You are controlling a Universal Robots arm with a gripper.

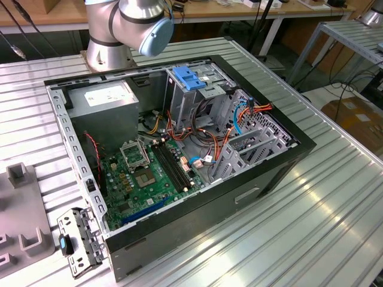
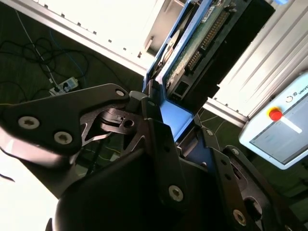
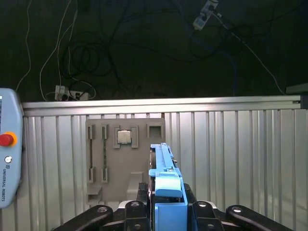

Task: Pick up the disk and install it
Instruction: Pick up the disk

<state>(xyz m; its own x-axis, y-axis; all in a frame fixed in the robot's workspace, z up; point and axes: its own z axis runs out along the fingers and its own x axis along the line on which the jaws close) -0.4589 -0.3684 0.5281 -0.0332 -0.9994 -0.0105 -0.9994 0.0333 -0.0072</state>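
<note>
Your exterior view, open computer case (image 1: 191, 216) on ribbed tabletop (image 1: 311, 239), arm joint (image 1: 146, 21) at its far edge, second wrist view, jaws clamped on the disk (image 2: 197, 45) by its light-blue rail, green board exposed, first wrist view, disk (image 3: 166, 180) edge-on before a grey fixture (image 3: 108, 159)

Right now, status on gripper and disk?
Gripper shut on disk, gripped at its blue rail. Disk not in case yet. Orange cables lie loose beside the cage.
</note>
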